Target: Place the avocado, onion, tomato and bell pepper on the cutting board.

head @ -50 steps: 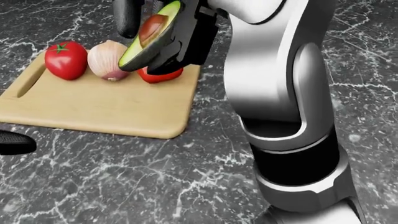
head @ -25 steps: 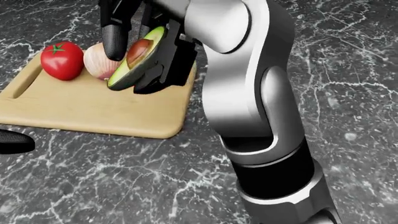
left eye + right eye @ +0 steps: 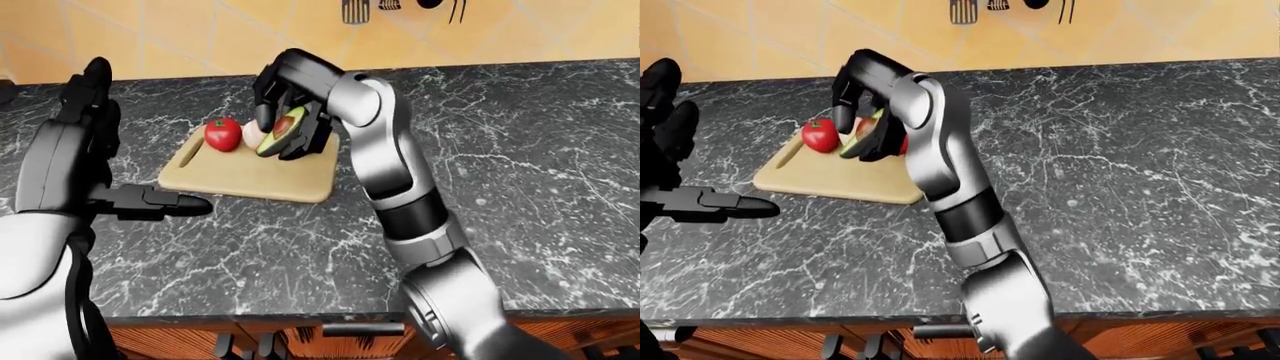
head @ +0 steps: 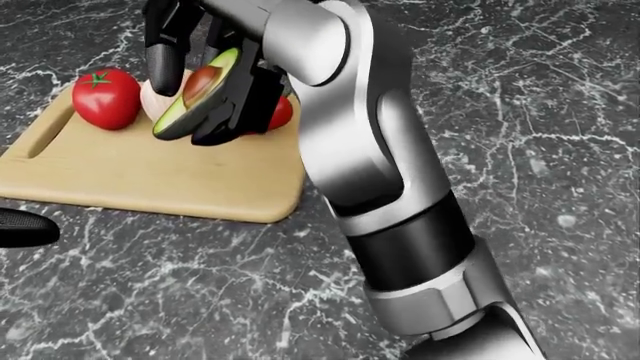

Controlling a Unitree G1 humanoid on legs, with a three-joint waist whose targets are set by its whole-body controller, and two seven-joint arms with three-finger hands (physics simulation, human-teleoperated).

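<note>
My right hand (image 4: pixel 190 82) is shut on a halved avocado (image 4: pixel 192 96) with its brown pit showing, held tilted just above the wooden cutting board (image 4: pixel 150 176). On the board sit a red tomato (image 4: pixel 104 97), a pale onion (image 4: pixel 152 101) mostly behind the fingers, and a red bell pepper (image 4: pixel 281 112) mostly hidden behind the hand. My left hand (image 3: pixel 150 201) is open and empty, hovering over the counter to the left of the board.
The dark marble counter (image 3: pixel 520 172) stretches right of the board. A yellow tiled wall (image 3: pixel 200 37) with hanging utensils (image 3: pixel 400 7) rises behind it. Cabinet fronts (image 3: pixel 330 337) show below the counter edge.
My right hand has carried the avocado leftward and lower over the board, and now stands over the onion. The left hand has not moved.
</note>
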